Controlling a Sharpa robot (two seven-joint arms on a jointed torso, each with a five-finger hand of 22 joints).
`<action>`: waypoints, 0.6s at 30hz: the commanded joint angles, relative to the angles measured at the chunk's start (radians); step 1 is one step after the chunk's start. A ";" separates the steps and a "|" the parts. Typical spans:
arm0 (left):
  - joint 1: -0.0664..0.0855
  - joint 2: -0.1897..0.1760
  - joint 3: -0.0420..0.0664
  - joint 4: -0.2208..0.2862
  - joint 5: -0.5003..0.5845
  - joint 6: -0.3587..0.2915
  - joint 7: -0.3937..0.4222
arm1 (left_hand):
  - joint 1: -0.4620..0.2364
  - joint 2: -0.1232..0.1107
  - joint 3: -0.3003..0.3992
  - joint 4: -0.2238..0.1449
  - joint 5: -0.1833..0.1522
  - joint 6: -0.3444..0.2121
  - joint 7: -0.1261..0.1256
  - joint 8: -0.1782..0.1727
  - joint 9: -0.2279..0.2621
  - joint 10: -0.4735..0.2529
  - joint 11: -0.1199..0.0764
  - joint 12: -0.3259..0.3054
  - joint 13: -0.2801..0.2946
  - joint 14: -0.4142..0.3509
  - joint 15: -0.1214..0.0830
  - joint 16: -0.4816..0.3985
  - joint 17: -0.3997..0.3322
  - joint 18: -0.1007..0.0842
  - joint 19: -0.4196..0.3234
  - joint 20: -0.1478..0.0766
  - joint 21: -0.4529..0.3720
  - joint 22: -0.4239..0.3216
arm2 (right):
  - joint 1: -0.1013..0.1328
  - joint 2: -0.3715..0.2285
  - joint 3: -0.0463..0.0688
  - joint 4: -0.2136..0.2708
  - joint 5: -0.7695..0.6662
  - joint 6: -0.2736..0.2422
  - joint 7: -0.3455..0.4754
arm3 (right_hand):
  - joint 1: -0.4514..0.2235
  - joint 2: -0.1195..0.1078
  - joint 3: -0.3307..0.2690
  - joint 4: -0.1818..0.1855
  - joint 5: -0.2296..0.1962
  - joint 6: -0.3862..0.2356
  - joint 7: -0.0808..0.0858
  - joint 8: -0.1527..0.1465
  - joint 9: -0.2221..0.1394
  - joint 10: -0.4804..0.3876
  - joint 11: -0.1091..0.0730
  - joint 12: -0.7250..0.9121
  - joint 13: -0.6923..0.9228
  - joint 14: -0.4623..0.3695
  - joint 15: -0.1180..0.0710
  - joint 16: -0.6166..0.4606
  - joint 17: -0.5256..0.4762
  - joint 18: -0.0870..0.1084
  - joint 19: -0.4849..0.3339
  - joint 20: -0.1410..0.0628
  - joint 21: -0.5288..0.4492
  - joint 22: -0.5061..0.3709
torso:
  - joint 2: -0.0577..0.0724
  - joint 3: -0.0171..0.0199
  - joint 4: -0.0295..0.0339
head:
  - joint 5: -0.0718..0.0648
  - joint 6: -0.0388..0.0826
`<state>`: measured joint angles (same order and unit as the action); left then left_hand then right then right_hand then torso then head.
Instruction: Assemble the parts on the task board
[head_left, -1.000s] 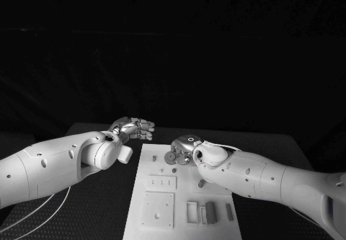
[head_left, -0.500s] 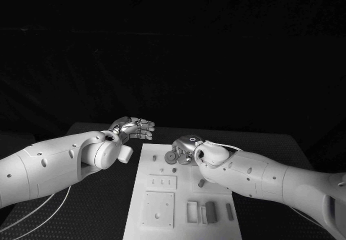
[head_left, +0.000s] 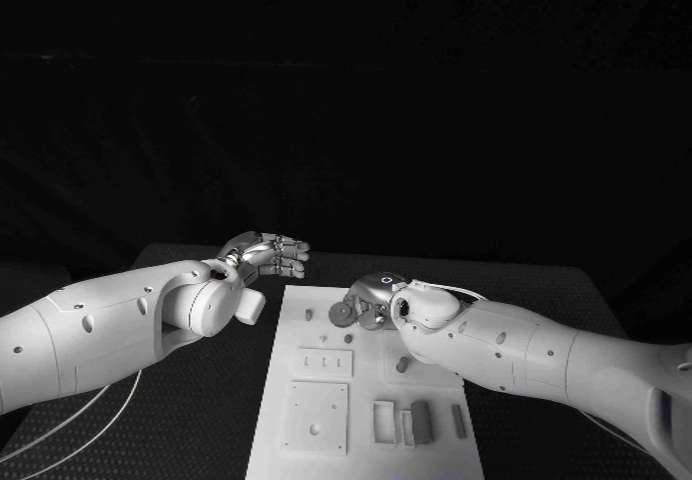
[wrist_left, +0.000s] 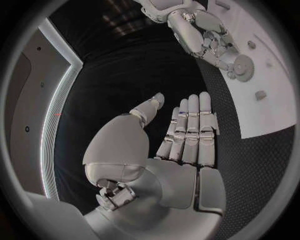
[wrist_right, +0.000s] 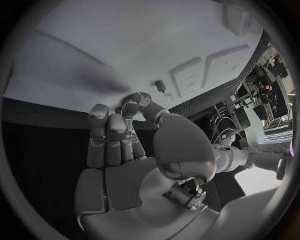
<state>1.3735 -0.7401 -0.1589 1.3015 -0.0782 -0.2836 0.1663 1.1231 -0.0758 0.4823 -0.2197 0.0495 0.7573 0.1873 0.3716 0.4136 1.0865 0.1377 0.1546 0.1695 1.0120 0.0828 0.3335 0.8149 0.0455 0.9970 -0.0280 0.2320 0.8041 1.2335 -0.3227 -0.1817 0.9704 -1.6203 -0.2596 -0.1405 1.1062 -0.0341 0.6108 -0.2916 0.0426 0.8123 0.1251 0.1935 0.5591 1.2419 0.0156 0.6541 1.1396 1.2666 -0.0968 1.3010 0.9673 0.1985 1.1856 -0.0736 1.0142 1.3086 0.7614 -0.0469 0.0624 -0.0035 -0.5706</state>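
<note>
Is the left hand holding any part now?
No. In the left wrist view the left hand lies flat over the black table, its fingers straight with nothing between them.

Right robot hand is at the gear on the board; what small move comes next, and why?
Probably draw the right robot hand back to the right, leaving the round toothed gear on the white task board, since the hand is already easing that way; the left robot hand hangs open off the board.
</note>
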 joint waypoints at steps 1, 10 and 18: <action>0.002 0.000 0.001 0.002 -0.004 0.005 0.010 | -0.014 0.000 0.000 -0.006 0.006 -0.008 0.000 0.006 -0.001 0.002 0.004 -0.005 0.001 0.008 -0.001 -0.006 0.001 0.011 0.001 0.009 -0.006 0.001 | 0.000 -0.001 0.000 -0.002 0.009 0.040 0.008 | 0.010 0.021 0.016 0.000 0.005 -0.010 -0.005 -0.006 -0.002 -0.001 -0.010 -0.001 -0.001 0.000 -0.007 -0.003 0.000 0.063 -0.010 -0.004 -0.003 0.014 | 0.000 -0.0003 -0.0002 | 0.000 0.000; 0.002 -0.002 0.001 0.002 -0.004 0.004 0.011 | -0.014 0.000 0.001 -0.006 0.007 -0.008 0.001 0.006 -0.001 0.002 0.004 -0.005 0.002 0.008 -0.001 -0.007 0.002 0.011 0.001 0.009 -0.007 0.001 | 0.000 -0.018 0.000 0.000 0.011 -0.047 0.002 | 0.005 0.025 0.074 0.003 0.005 -0.015 -0.005 -0.005 0.000 0.001 -0.010 0.001 0.000 0.000 -0.007 0.001 0.002 0.063 -0.010 0.000 0.003 0.017 | 0.000 -0.0006 0.0004 | 0.000 0.002; 0.002 -0.014 0.001 0.001 -0.004 0.002 0.015 | -0.014 -0.001 0.001 -0.006 0.006 -0.008 0.001 0.006 -0.001 0.002 0.004 -0.006 0.002 0.008 -0.001 -0.007 0.002 0.011 0.001 0.009 -0.007 0.002 | 0.010 -0.094 0.003 0.070 0.156 -0.221 0.110 | -0.007 -0.018 0.081 0.002 0.005 -0.005 0.001 0.004 0.005 0.013 -0.006 0.008 0.002 0.011 -0.003 0.007 0.003 0.063 0.003 -0.005 0.013 0.017 | -0.002 0.0003 -0.0051 | 0.001 0.009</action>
<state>1.3736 -0.7535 -0.1589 1.3016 -0.0782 -0.2837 0.1670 1.1191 -0.0798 0.4823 -0.2197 0.0495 0.7573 0.1874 0.3716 0.4136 1.0865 0.1377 0.1546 0.1702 1.0117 0.0824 0.3296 0.8158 0.0427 0.9970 -0.0280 0.2320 0.8039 1.2368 -0.4076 -0.1810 1.0253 -1.5508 -0.3781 -0.1028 1.0981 -0.0443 0.6903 -0.2910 0.0426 0.8016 0.1213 0.1938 0.5630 1.2478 0.0073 0.6583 1.1399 1.2701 -0.1003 1.3014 0.9686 0.1987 1.1788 -0.0771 1.0227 1.3086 0.7603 -0.0475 0.0604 -0.0041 -0.5646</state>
